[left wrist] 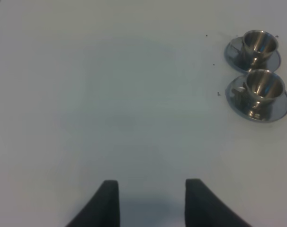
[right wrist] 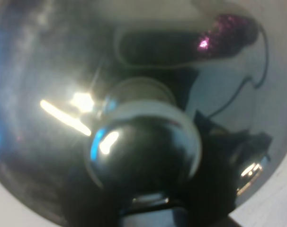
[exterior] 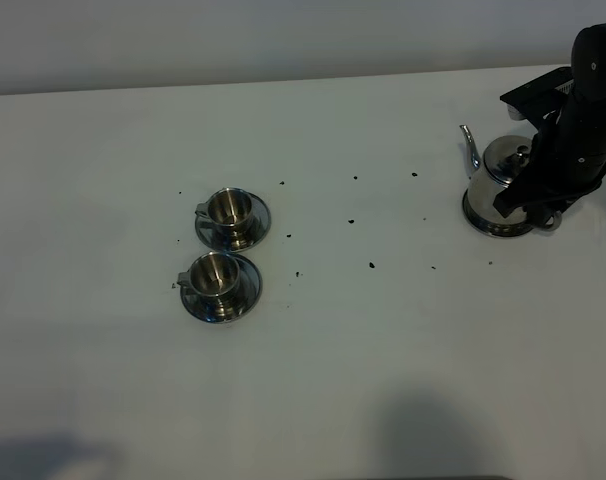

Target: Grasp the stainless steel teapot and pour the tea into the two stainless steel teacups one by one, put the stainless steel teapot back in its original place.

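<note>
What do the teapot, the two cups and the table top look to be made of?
The teapot looks like polished metal, probably steel: its lid mirrors bright lights sharply. The far cup and near cup, with their saucers, show the same mirror finish with hard glints. The table is matte white, without glare; its material is unclear.

Exterior view: stainless steel teapot, handle side hidden behind right arm, arm cut by frame edge. Right wrist: lid knob, blurred. Left fingers: tips only.
</note>
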`<state>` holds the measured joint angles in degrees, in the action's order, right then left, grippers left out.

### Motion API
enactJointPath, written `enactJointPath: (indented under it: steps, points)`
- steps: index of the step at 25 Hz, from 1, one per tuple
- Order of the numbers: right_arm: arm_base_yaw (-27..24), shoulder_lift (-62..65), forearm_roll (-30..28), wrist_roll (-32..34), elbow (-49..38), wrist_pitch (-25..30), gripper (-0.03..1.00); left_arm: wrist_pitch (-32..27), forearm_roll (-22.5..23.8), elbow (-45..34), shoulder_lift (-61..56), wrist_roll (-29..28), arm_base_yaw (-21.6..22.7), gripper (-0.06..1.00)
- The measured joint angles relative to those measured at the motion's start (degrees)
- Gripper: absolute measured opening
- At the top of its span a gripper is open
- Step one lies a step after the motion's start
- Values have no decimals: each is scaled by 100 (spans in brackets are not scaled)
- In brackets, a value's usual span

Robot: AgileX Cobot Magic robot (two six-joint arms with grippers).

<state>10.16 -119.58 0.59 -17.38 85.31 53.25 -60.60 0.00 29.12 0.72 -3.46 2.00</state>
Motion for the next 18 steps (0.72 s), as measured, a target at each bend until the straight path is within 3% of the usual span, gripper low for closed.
enactJointPath:
  steps: [18]
  points:
    - [0,63,88,0,-7,-32,18,0,0,0,0,0,0,36]
